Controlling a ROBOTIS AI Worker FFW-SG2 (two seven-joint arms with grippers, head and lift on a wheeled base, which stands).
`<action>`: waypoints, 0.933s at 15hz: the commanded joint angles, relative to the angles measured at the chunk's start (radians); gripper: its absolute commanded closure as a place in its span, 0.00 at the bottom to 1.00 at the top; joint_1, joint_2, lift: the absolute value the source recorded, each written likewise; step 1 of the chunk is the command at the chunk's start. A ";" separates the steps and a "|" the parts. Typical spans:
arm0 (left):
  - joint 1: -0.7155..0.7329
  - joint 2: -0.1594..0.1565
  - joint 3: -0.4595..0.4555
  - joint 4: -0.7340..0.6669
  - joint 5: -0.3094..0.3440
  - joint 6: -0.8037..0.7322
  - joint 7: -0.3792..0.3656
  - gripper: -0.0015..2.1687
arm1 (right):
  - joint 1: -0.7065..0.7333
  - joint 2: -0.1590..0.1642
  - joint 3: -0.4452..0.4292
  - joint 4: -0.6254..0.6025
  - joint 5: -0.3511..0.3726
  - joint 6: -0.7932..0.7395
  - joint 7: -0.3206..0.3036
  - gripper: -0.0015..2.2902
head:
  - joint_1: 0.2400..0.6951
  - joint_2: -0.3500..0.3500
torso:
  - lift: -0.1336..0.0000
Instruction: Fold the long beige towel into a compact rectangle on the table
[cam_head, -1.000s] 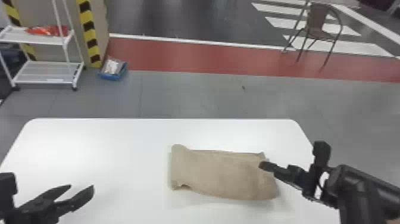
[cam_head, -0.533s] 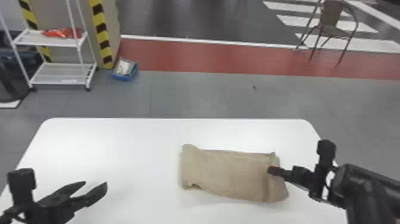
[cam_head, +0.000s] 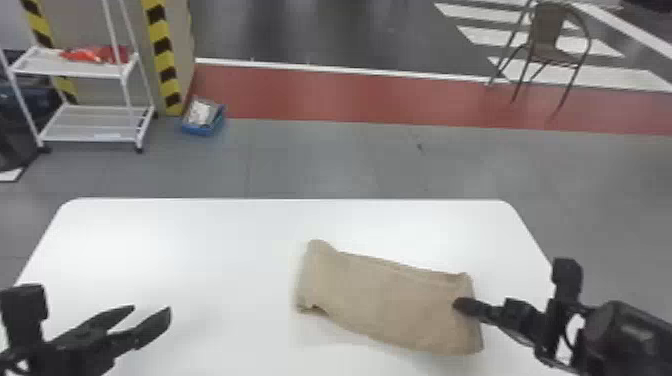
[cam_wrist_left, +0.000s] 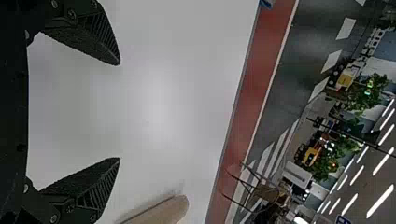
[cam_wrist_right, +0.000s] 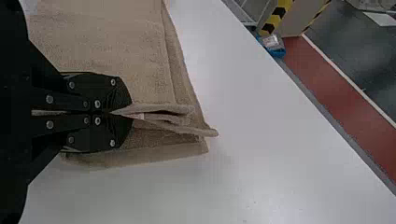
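The beige towel (cam_head: 390, 300) lies folded into a long, layered strip on the white table (cam_head: 150, 240), toward three o'clock from the tabletop's middle in the head view. Its ends point between nine and ten o'clock and between three and four, and a small gap shows under the near corner of the left end. The right gripper (cam_head: 457, 303) is at the towel's three o'clock end, its fingers pressed together on a pinched bit of the towel; in the right wrist view the folded edge pokes out past the tips, with more layers of cloth lying beneath them. The left gripper (cam_head: 152, 311) is well apart from the towel, toward nine o'clock from it, with its fingers spread wide and nothing between them; the left wrist view has the towel's rounded end near one finger but not touching it. Past the table, between ten and eleven o'clock, stands a white cart (cam_head: 65, 73), and its upper shelf holds some red and orange things (cam_head: 95, 54). Toward eleven o'clock a blue bin (cam_head: 200, 131) sits on the floor, just beside a post (cam_head: 162, 55) with yellow and black stripes, and holds a white and grey bundle (cam_head: 200, 112). Between one and two o'clock is a chair (cam_head: 545, 35).
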 joint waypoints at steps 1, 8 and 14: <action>-0.001 0.000 -0.004 0.000 0.000 0.000 -0.002 0.08 | 0.067 0.010 0.000 -0.087 -0.006 0.024 0.014 0.61 | 1.00 0.25 | 1.00; 0.001 0.001 0.000 -0.001 0.003 0.003 -0.012 0.08 | 0.059 -0.008 -0.123 -0.181 0.044 0.159 0.016 0.61 | 1.00 0.19 | 1.00; 0.002 -0.005 -0.027 -0.001 -0.003 0.003 -0.009 0.09 | -0.093 -0.023 -0.104 -0.061 0.147 0.122 0.016 0.61 | 1.00 0.09 | 1.00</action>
